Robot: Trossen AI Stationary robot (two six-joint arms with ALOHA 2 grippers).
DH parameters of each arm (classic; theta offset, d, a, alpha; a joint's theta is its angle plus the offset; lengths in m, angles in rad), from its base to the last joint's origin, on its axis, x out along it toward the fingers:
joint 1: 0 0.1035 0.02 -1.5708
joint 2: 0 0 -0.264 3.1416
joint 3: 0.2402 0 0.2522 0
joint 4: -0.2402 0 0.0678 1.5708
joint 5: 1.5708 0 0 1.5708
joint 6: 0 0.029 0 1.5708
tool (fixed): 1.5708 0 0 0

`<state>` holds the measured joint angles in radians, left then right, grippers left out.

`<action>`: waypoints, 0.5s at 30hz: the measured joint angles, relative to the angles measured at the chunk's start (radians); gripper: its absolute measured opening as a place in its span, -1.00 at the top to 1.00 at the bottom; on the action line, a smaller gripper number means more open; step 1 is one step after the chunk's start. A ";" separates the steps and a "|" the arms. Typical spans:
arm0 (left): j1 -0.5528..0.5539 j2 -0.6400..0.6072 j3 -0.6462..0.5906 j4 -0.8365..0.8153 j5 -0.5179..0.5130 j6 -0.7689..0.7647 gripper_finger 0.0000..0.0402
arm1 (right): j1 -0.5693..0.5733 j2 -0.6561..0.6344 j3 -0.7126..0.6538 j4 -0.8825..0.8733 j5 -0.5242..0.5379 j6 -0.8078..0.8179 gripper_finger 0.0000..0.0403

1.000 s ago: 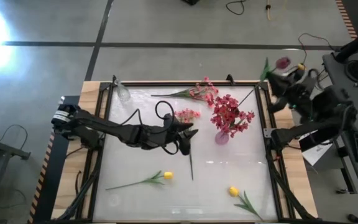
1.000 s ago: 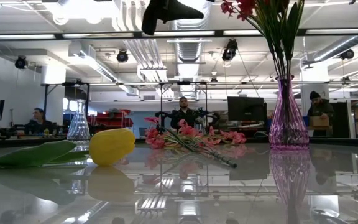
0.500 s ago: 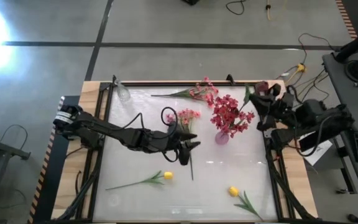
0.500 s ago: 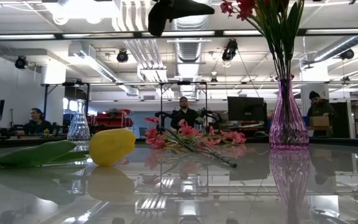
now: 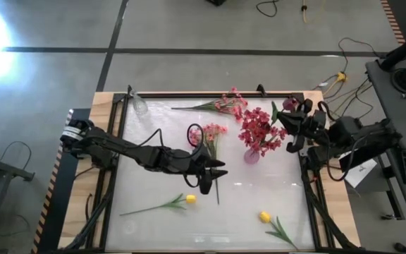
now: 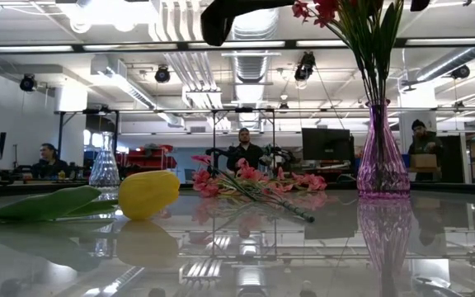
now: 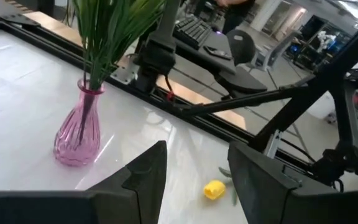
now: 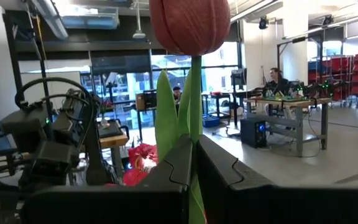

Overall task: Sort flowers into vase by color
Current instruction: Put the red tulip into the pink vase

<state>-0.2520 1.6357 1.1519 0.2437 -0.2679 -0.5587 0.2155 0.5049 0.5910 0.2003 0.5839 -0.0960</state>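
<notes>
My right gripper (image 8: 193, 149) is shut on a dark maroon tulip bud's (image 8: 188, 25) stem, at the table's far right edge (image 5: 296, 120), right of the pink vase (image 5: 251, 155). That vase stands on its base and holds red blossom sprays (image 5: 259, 130). My left gripper (image 5: 217, 173) hangs open high over the table's middle, above the stem of a pink spray (image 5: 212, 131) lying flat. Its fingers (image 7: 145, 177) have nothing between them. A second pink spray (image 5: 228, 104) lies at the far edge. Two yellow tulips (image 5: 189, 200) (image 5: 264, 216) lie near the front. My right gripper pinches the maroon tulip's green stem (image 8: 195, 124) between its two fingers, below the bud and beside a leaf (image 8: 166, 112). The fingers come roughly level from the table's right side, across the stem. The flower is lifted clear, its bud above the fingers.
A clear glass vase (image 5: 139, 106) stands at the far left corner, also seen in the low view (image 6: 104, 161). A dark frame (image 5: 303, 152) runs round the glossy white table. People sit at desks in the room beyond the table.
My right gripper has come down and moved from beyond the far right corner toward the pink vase, carrying the maroon tulip with it. My left gripper has swung round toward the table's right and drifted slightly toward the near edge, still open.
</notes>
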 joint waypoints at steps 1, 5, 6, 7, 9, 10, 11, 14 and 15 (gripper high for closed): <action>0.000 0.000 0.000 -0.004 0.000 0.000 0.20 | 0.000 0.000 -0.007 0.012 -0.003 0.000 0.95; 0.000 -0.001 0.000 -0.083 0.002 0.000 0.20 | 0.002 -0.003 -0.039 0.062 -0.023 0.000 0.95; 0.000 -0.001 0.000 -0.108 0.002 0.000 0.20 | 0.003 -0.007 -0.047 0.067 -0.038 0.000 0.95; 0.000 -0.001 0.000 -0.127 0.002 0.000 0.20 | 0.003 -0.009 -0.053 0.068 -0.048 0.001 0.95; 0.000 -0.001 0.000 -0.152 -0.001 0.004 0.20 | 0.003 -0.017 -0.063 0.072 -0.067 0.002 0.95; 0.000 -0.001 0.000 -0.158 -0.003 0.013 0.20 | 0.003 -0.022 -0.068 0.073 -0.069 0.002 0.95; 0.001 -0.001 0.000 -0.162 -0.006 0.023 0.20 | 0.003 -0.028 -0.073 0.071 -0.069 0.001 0.95; 0.002 -0.001 0.000 -0.166 -0.043 0.038 0.20 | 0.003 -0.046 -0.089 0.070 -0.069 -0.011 0.95; 0.004 -0.001 0.000 -0.166 -0.057 0.044 0.20 | 0.003 -0.052 -0.095 0.068 -0.069 -0.018 0.95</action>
<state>-0.2481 1.6352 1.1519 0.0776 -0.3248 -0.5146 0.2180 0.4525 0.4959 0.2681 0.5147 -0.1136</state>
